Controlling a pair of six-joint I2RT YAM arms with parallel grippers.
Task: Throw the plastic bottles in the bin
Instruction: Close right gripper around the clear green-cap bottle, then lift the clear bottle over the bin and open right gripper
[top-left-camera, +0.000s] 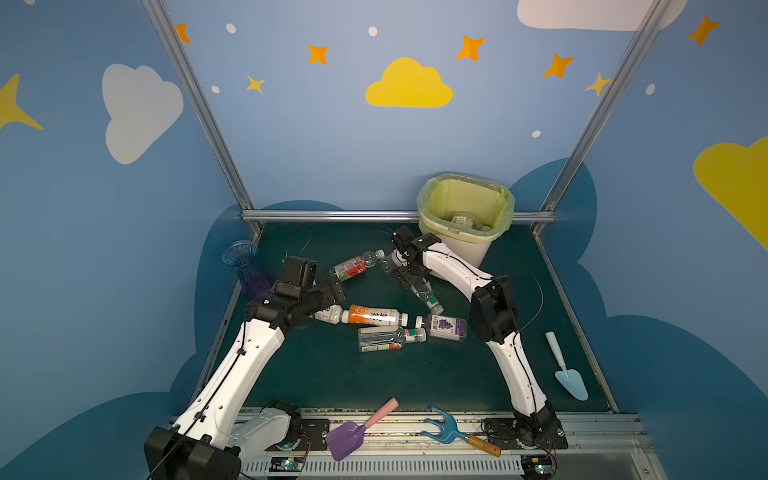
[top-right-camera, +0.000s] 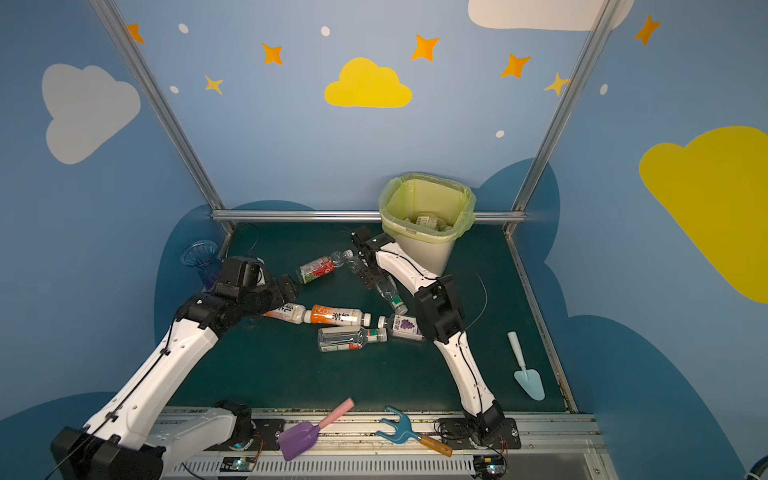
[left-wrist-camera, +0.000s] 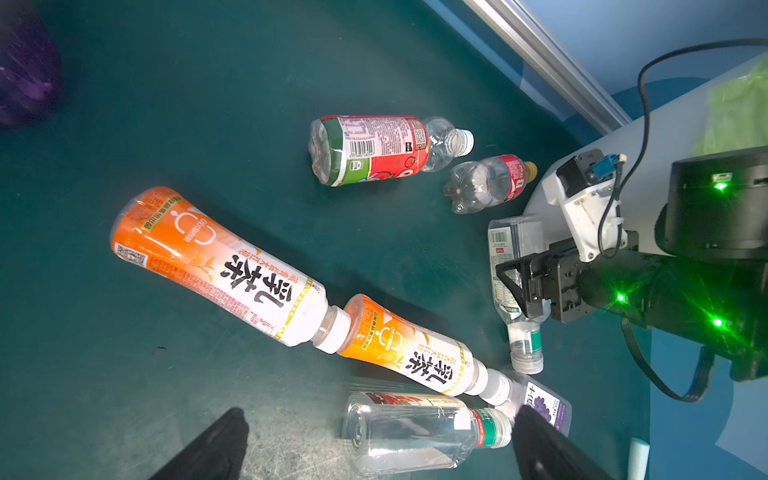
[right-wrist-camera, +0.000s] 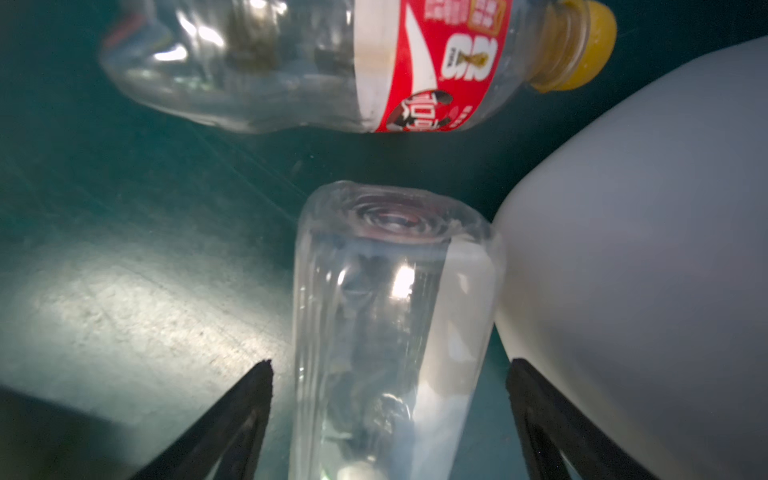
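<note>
Several plastic bottles lie on the green mat: one red-green (top-left-camera: 353, 266), a small red-labelled one with a yellow cap (right-wrist-camera: 332, 62), two orange (top-left-camera: 374, 314), one purple-labelled (top-left-camera: 444, 326) and a clear one with a green neck band (left-wrist-camera: 415, 432). My right gripper (right-wrist-camera: 390, 365) is low and open, its fingers straddling another clear bottle (top-left-camera: 428, 297) with a gap on each side. This bottle lies beside the bin (top-left-camera: 465, 249), which is cream with a yellow-green bag and has bottles inside. My left gripper (left-wrist-camera: 382, 440) hangs open above the mat, holding nothing.
A blue-purple vase (top-left-camera: 245, 262) stands at the back left, behind the left arm. A pale blue trowel (top-left-camera: 567, 370) lies on the mat at the right. A purple shovel (top-left-camera: 353, 432) and a blue fork (top-left-camera: 449, 428) lie on the front rail. Aluminium posts frame the back.
</note>
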